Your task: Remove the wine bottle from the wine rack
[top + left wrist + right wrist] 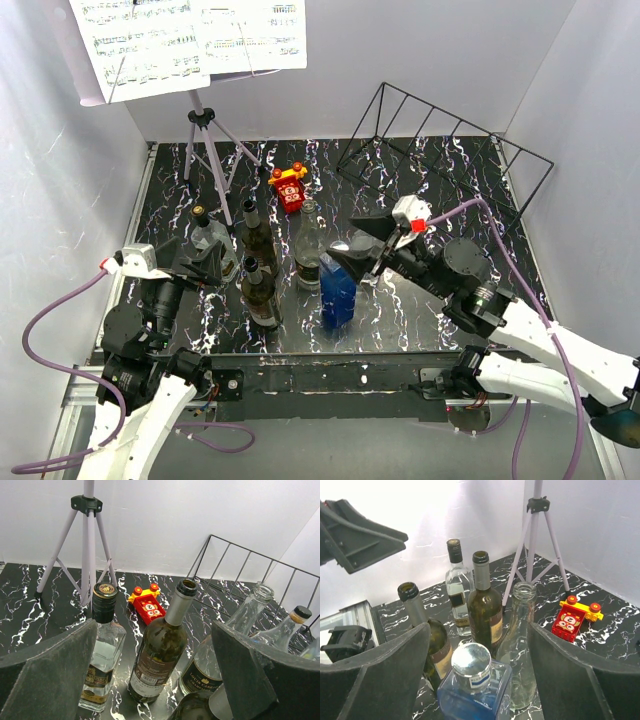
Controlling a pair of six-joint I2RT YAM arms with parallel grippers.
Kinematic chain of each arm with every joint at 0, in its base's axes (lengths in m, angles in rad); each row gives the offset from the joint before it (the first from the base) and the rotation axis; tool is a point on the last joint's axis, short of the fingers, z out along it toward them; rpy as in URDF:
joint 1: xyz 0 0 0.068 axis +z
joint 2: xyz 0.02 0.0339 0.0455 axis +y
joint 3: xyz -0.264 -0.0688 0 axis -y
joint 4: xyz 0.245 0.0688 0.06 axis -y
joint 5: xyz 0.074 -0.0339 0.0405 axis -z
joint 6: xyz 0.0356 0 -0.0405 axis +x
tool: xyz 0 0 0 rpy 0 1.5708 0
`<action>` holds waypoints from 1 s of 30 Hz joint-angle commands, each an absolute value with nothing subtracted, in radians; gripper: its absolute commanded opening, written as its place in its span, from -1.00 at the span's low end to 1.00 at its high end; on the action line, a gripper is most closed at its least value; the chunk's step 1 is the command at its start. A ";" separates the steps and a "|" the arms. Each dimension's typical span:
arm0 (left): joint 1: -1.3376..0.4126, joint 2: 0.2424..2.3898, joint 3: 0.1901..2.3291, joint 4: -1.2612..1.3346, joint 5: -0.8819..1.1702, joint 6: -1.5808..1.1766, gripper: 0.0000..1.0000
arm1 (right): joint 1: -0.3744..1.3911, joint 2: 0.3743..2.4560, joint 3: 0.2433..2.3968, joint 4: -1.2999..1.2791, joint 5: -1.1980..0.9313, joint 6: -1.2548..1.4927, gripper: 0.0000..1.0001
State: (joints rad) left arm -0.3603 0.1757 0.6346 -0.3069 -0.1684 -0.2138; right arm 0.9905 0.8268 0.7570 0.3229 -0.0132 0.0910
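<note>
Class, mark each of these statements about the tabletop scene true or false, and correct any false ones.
1. The wine rack holds no bottle. True.
2. The blue bottle lies on its side. False: it stands upright.
3. The red and yellow toy sits inside the rack. False: it sits on the table, to the left of the rack in the top view.
4. The left gripper and the right gripper are both open. True.
</note>
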 commanded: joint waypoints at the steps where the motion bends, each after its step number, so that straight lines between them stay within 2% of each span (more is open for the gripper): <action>1: -0.364 0.196 0.667 -0.325 -0.160 -0.232 0.96 | 0.996 0.801 0.894 0.163 0.102 0.147 0.71; 7: -0.364 0.236 0.822 -0.405 -0.005 -0.278 0.96 | 0.996 0.759 1.067 -0.223 0.231 0.222 0.76; 11: -0.364 0.282 0.936 -0.524 0.116 -0.305 0.96 | 0.996 0.706 1.132 -0.469 0.426 0.383 0.79; 17: -0.364 0.242 0.959 -0.597 0.195 -0.376 0.96 | 0.997 0.629 1.215 -0.882 0.632 0.597 0.82; 20: -0.364 0.215 0.974 -0.643 0.190 -0.393 0.96 | 0.996 0.572 1.210 -0.952 0.644 0.612 0.83; 30: -0.364 0.190 1.011 -0.729 0.209 -0.426 0.96 | 0.996 0.439 1.157 -0.951 0.612 0.621 0.86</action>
State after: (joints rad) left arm -0.3603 0.1947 1.0042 -0.6834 0.1768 -0.4007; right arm 0.9905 0.4541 1.1709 -0.9440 0.5804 0.5892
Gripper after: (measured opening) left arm 0.981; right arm 0.927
